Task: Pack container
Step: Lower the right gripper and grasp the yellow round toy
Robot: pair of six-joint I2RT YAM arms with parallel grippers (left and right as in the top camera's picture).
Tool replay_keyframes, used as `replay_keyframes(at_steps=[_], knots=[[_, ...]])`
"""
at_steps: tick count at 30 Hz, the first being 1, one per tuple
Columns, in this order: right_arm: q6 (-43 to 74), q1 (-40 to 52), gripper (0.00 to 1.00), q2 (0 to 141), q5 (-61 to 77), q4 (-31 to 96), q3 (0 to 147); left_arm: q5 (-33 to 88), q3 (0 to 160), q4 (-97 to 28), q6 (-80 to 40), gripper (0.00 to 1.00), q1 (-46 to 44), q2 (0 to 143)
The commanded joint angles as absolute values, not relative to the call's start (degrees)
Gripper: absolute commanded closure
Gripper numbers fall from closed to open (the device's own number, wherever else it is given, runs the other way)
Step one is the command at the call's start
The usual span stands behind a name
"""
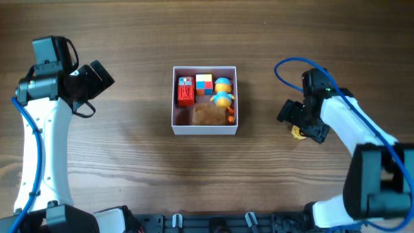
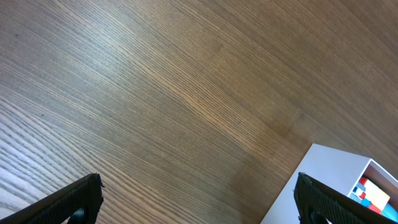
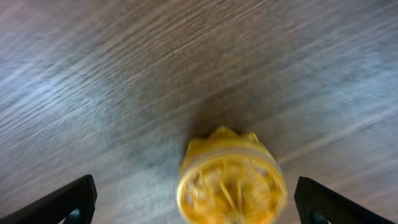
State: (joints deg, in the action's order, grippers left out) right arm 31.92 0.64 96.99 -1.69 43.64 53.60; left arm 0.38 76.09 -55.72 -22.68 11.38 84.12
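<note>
Container (image 1: pixel 204 129) sits at table (image 1: pixel 129 162) centre w/ four items inside (red block (image 1: pixel 185 92), colour cube (image 1: pixel 204 84), blue-yellow figure (image 1: pixel 223 90), brown fuzzy piece (image 1: pixel 207 115)), so packing looks mostly done. Yellow toy (image 3: pixel 231 180) lies on table to its right, outside, prob. the last item: my right gripper (image 3: pixel 198 205) is over it, jaws wide apart, nothing held yet. My left gripper (image 2: pixel 199 199) hangs left of container, wide open, empty.

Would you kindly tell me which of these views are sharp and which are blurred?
Overhead: sharp and evenly lit, the container and its toys crisp. Left wrist: sharp wood grain on the table, with a pale sheen at upper left. Right wrist: blurred, the yellow toy and the grain smeared.
</note>
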Motion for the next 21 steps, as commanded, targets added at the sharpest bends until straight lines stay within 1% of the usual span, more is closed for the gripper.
replay_keyframes(at_steps=[1,10,13,15,16,19,21], knots=[[33.0,0.5,0.0,100.8,-1.2,42.9,53.2,1.0,76.4,-55.7,-22.9,0.0,11.7,84.3],[32.9,0.5,0.01,102.2,-1.1,42.7,53.2,1.0,76.4,-55.7,-22.9,0.0,11.7,84.3],[32.9,0.5,0.09,102.2,-1.1,42.9,53.2,1.0,76.4,-55.7,-22.9,0.0,11.7,84.3],[33.0,0.5,0.11,102.2,-1.1,42.9,53.2,1.0,76.4,-55.7,-22.9,0.0,11.7,84.3],[33.0,0.5,0.16,102.2,-1.1,42.9,53.2,1.0,76.4,-55.7,-22.9,0.0,11.7,84.3],[33.0,0.5,0.26,102.2,-1.1,42.9,53.2,1.0,76.4,-55.7,-22.9,0.0,11.7,84.3],[33.0,0.5,0.29,102.2,-1.1,43.0,53.2,1.0,76.4,-55.7,-22.9,0.0,11.7,84.3]])
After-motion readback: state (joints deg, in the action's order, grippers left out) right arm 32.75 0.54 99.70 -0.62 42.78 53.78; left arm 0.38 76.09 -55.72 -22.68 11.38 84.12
